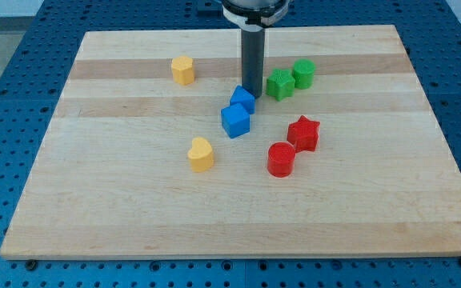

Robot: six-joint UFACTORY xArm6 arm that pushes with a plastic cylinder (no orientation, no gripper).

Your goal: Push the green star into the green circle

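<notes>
Green star (279, 84) — upright, touching green circle (303, 73), my tip (251, 94) just left

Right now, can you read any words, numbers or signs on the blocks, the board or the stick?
None: there is no writing to read anywhere.
The wooden board is bare wood.
The green star, green circle, blue blocks, red blocks and yellow blocks are plain colour.
My tip, just to the view's left of the green star, has no label that shows.
</notes>
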